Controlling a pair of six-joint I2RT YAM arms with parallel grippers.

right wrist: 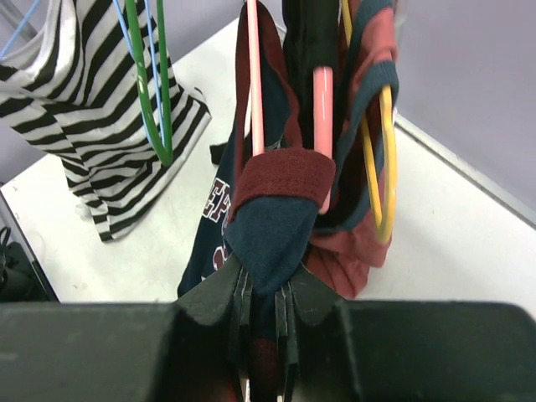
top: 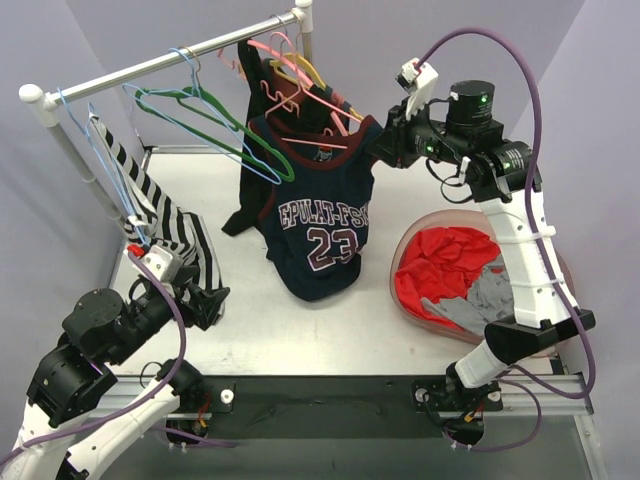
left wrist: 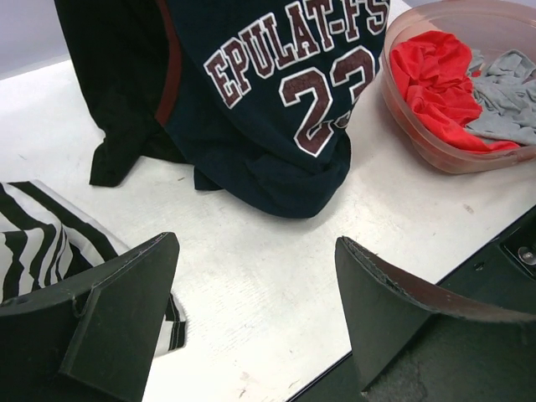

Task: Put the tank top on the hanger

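At the near left of the surface (top: 260, 325), the left claw (left wrist: 255, 251) hovers well above it with its two dark fingers spread wide and nothing between them, just beside the crumpled foot of the black-and-white striped garment (top: 165, 215), which hangs from a blue hanger on the left. Over to the right, a clear pinkish basin (top: 408, 238) rests on the surface with red and grey cloth lying in it. Farther in, near the middle, the tank top (top: 320, 225) hangs with its number 23 facing the near side, its hem bunched and touching the surface, and a plain black dress (left wrist: 117, 84) droops just behind it on the left. The right claw (right wrist: 264, 289) reaches in from the right at shoulder height, its fingers pressed together on a fold of the tank top's navy fabric and dark red trim. Just beyond that pinch, the trimmed strap lies across a bar of the pink hanger (right wrist: 322, 117), with a yellow hanger (right wrist: 385, 167) close on its right and a green hanger (top: 215, 120) off to its left. All of them hang from the white rail (top: 150, 68) at the far side.
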